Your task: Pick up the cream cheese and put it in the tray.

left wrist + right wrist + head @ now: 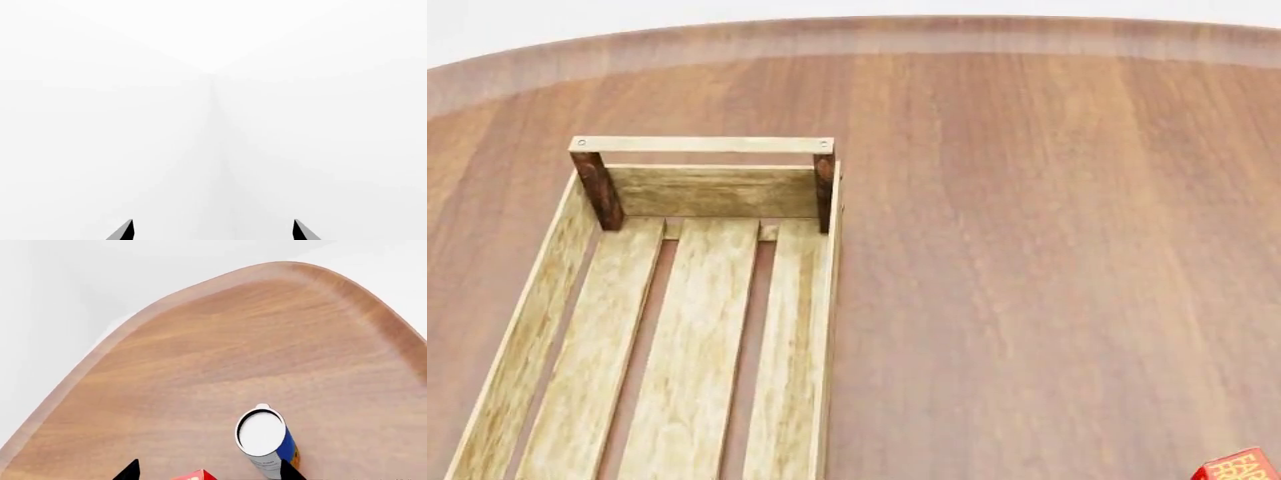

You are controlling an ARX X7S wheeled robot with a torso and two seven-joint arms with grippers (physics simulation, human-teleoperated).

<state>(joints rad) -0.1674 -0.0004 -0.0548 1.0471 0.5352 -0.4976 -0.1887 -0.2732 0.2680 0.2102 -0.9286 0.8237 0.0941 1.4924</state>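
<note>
Head camera looked steeply down on the bench (1041,250); right wrist hovered above the same bench (233,355); left wrist faced blank white.

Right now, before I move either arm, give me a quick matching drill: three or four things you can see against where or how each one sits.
Things:
1. tray
2. can
3. red box
4. left tool

Places or states:
A. standing upright on the table, white lid showing
B. only a corner showing at the head view's lower right edge
C. facing blank white, nothing between its tips
D. nothing inside it, on the table's left part

Pairs: 1-D, 2-A, 3-B, 4-C
</note>
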